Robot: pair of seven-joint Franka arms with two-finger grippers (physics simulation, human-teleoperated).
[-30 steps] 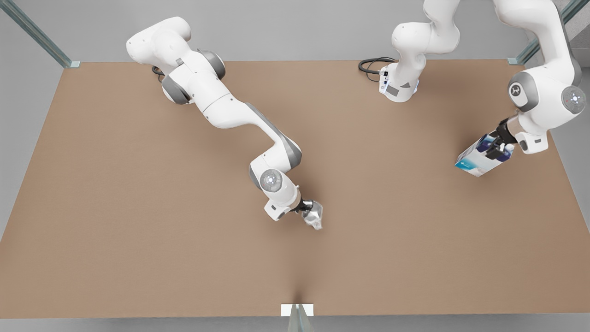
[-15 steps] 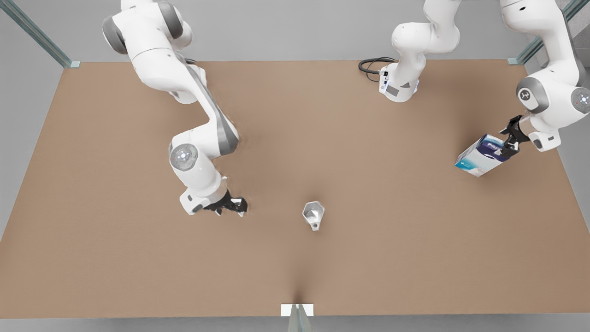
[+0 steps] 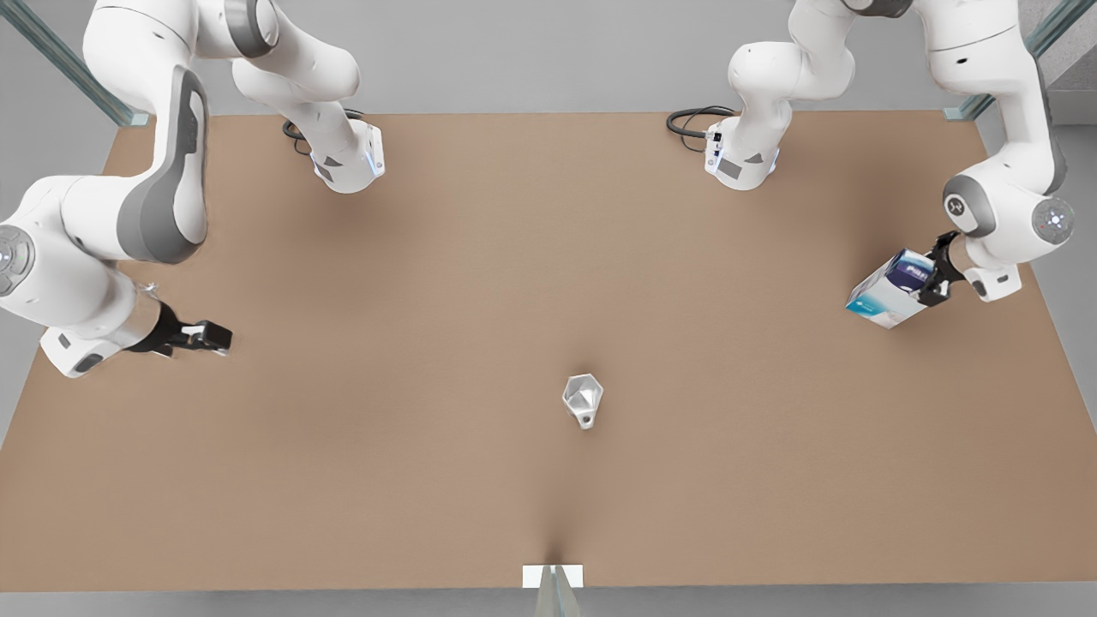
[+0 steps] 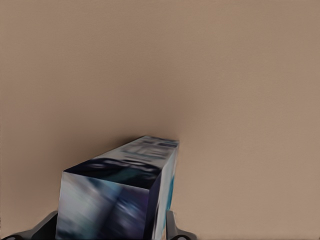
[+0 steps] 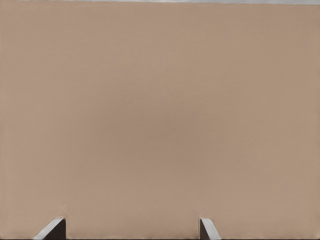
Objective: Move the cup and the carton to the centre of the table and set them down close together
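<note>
The silvery faceted cup [image 3: 583, 396] stands alone near the middle of the tan table [image 3: 428, 257], a little toward its front edge, with no gripper near it. Far off at the front view's left, my right gripper [image 3: 214, 337] hangs open over bare table, its fingertips [image 5: 55, 229] spread with nothing between them. The white, teal and dark blue carton [image 3: 883, 296] lies at the front view's right, near the table's side edge. My left gripper [image 3: 930, 276] is shut on the carton's [image 4: 120, 195] outer end, with a finger on either side.
Both arm bases [image 3: 347, 163] [image 3: 741, 163] stand along the far edge with black cables beside them. A white bracket [image 3: 553, 576] sits at the middle of the front edge. Bare table lies between the cup and the carton.
My right gripper let go of the cup and swung far toward the front view's left. The cup stays put. My left gripper slid back to the carton's outer end; the carton has not moved.
</note>
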